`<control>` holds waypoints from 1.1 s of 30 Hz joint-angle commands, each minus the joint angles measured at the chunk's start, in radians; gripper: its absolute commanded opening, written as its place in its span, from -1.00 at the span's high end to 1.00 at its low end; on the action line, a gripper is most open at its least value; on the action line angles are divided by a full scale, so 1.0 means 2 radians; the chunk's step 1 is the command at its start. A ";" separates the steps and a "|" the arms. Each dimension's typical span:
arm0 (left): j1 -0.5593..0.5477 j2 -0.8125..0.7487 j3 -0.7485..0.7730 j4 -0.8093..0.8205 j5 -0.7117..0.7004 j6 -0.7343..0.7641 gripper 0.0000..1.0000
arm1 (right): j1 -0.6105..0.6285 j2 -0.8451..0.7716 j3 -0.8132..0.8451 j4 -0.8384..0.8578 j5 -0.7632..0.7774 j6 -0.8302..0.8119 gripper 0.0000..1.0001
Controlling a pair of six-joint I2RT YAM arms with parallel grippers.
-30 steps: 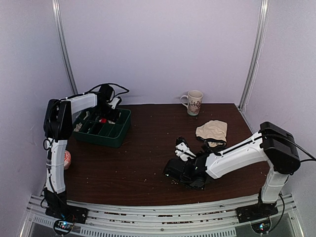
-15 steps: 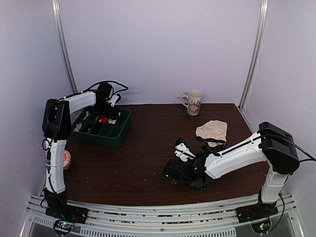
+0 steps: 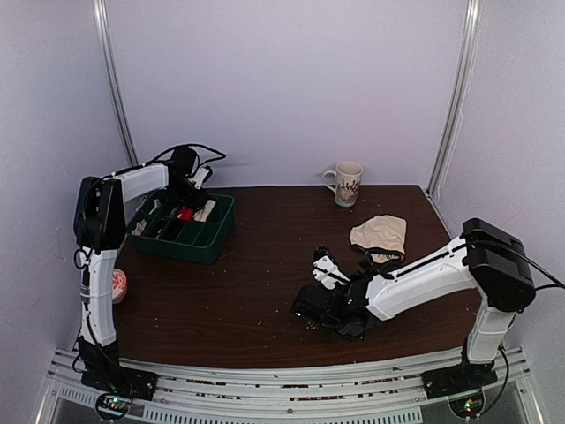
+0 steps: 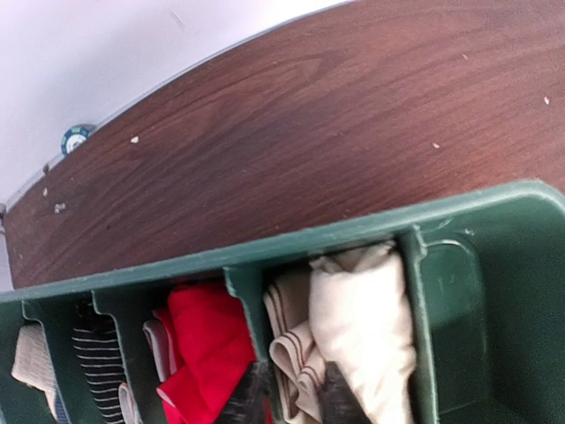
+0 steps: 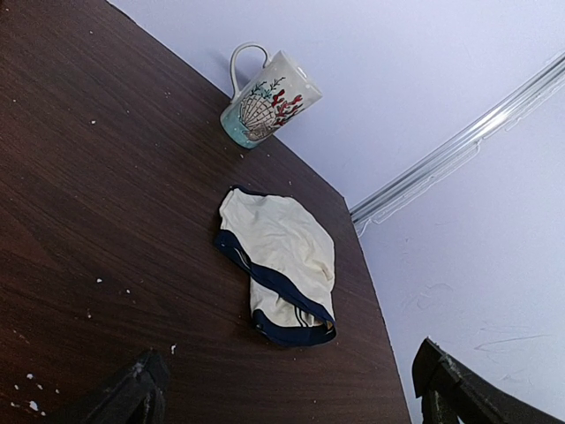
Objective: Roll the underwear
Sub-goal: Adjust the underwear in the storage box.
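A cream underwear [image 5: 278,243] with navy trim lies loosely crumpled at the table's right [image 3: 380,234]. My right gripper [image 5: 291,393] is held above the table short of it, open wide with nothing between its fingers; in the top view it is the right gripper [image 3: 328,268]. My left gripper [image 3: 188,179] hovers over the green tray [image 3: 190,240]. In the left wrist view the left gripper [image 4: 296,402] shows a narrow gap between blurred fingertips, above a rolled beige underwear [image 4: 362,327] in one compartment. It grips nothing that I can see.
The tray's [image 4: 353,234] other compartments hold a red roll [image 4: 203,336] and a striped roll [image 4: 101,371]. A patterned mug [image 3: 346,184] stands at the back edge. A small round thing [image 3: 119,284] lies at the table's left edge. Crumbs dot the wood.
The left gripper has drawn back and up from the tray and its jaws have narrowed; the beige roll now shows in the tray. The right arm has not moved.
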 commanded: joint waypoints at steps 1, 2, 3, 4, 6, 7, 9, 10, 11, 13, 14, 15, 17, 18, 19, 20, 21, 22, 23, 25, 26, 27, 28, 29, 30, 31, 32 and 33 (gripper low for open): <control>0.001 0.018 -0.011 0.014 0.004 0.006 0.71 | 0.003 0.008 0.011 -0.003 0.015 0.003 -1.00; 0.000 0.024 -0.012 0.013 0.002 0.006 0.79 | 0.003 0.008 0.012 -0.004 0.016 0.003 -1.00; -0.001 0.029 -0.012 0.013 -0.001 0.006 0.83 | 0.003 0.008 0.012 -0.004 0.015 0.003 -1.00; -0.003 0.034 -0.012 0.012 -0.004 0.007 0.84 | 0.004 0.009 0.012 -0.004 0.016 0.003 -1.00; -0.006 0.041 -0.014 0.012 -0.009 0.009 0.88 | 0.004 0.010 0.012 -0.004 0.016 0.003 -1.00; -0.008 0.043 -0.015 0.012 -0.010 0.010 0.89 | 0.004 0.010 0.012 -0.004 0.016 0.004 -1.00; -0.010 0.046 -0.015 0.012 -0.010 0.012 0.89 | 0.004 0.012 0.013 -0.004 0.016 0.003 -1.00; -0.011 0.046 -0.015 0.012 -0.010 0.013 0.89 | 0.003 0.013 0.013 -0.004 0.016 0.003 -1.00; -0.011 0.046 -0.015 0.012 -0.009 0.014 0.87 | 0.004 0.014 0.014 -0.004 0.016 0.002 -1.00; -0.013 0.045 -0.016 0.012 -0.010 0.017 0.82 | 0.004 0.015 0.014 -0.005 0.018 0.002 -1.00; -0.015 0.045 -0.015 0.012 -0.012 0.018 0.80 | 0.004 0.016 0.014 -0.005 0.018 0.002 -1.00; -0.018 0.046 -0.016 0.012 -0.017 0.019 0.80 | 0.004 0.015 0.015 -0.005 0.018 0.003 -1.00; -0.023 0.051 -0.017 0.012 -0.029 0.023 0.80 | 0.004 0.014 0.015 -0.006 0.018 0.003 -1.00; -0.027 0.054 -0.018 0.011 -0.035 0.025 0.80 | 0.003 0.014 0.015 -0.006 0.018 0.004 -1.00; -0.028 0.057 -0.019 0.011 -0.038 0.026 0.80 | 0.003 0.013 0.014 -0.007 0.018 0.004 -1.00; -0.030 0.059 -0.019 0.011 -0.040 0.026 0.80 | 0.004 0.012 0.014 -0.007 0.018 0.005 -1.00; -0.030 0.061 -0.020 0.011 -0.043 0.026 0.80 | 0.004 0.011 0.013 -0.007 0.019 0.006 -1.00; -0.030 0.061 -0.020 0.011 -0.047 0.025 0.80 | 0.003 0.011 0.013 -0.007 0.019 0.006 -1.00; -0.030 0.061 -0.020 0.012 -0.053 0.024 0.80 | 0.004 0.010 0.013 -0.007 0.019 0.006 -1.00; -0.029 0.056 -0.018 0.014 -0.068 0.022 0.79 | 0.004 0.012 0.014 -0.007 0.019 0.005 -1.00; -0.030 0.052 -0.018 0.017 -0.071 0.021 0.74 | 0.004 0.013 0.013 -0.007 0.018 0.005 -1.00; -0.030 0.048 -0.016 0.019 -0.072 0.022 0.66 | 0.004 0.014 0.014 -0.007 0.019 0.005 -1.00; -0.030 0.043 -0.013 0.019 -0.073 0.021 0.55 | 0.003 0.015 0.015 -0.008 0.019 0.005 -1.00; -0.030 0.037 -0.009 0.019 -0.073 0.020 0.48 | 0.004 0.015 0.016 -0.010 0.018 0.005 -1.00; -0.030 0.029 -0.006 0.019 -0.072 0.019 0.41 | 0.004 0.015 0.016 -0.011 0.019 0.007 -1.00; -0.030 0.022 -0.002 0.019 -0.070 0.019 0.36 | 0.004 0.015 0.017 -0.012 0.018 0.008 -1.00; -0.030 0.014 0.002 0.019 -0.069 0.018 0.33 | 0.003 0.014 0.016 -0.012 0.018 0.009 -1.00; -0.030 0.005 0.006 0.019 -0.066 0.018 0.30 | 0.004 0.011 0.016 -0.012 0.017 0.010 -1.00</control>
